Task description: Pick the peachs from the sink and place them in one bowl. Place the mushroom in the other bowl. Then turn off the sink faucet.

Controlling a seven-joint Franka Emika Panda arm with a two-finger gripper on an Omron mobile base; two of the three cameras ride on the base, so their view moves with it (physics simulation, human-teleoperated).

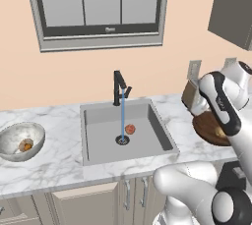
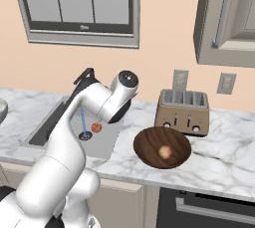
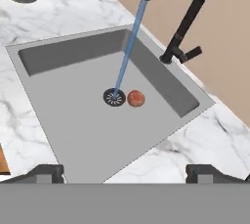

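The hand [image 3: 124,171] is hovering over the counter to the right of the sink with its fingers spread wide and nothing between them. At mid-frame in the hand view, one peach [image 3: 135,98] is sitting just beside the drain [image 3: 114,97], where a blue stream is falling from the black faucet [image 3: 181,17]. In the right base view, the other peach [image 2: 165,152] is lying in the wooden bowl [image 2: 149,142] at centre right. At far left in the left base view, the mushroom [image 1: 27,146] is resting in the speckled bowl [image 1: 19,133] on the counter [image 1: 54,160].
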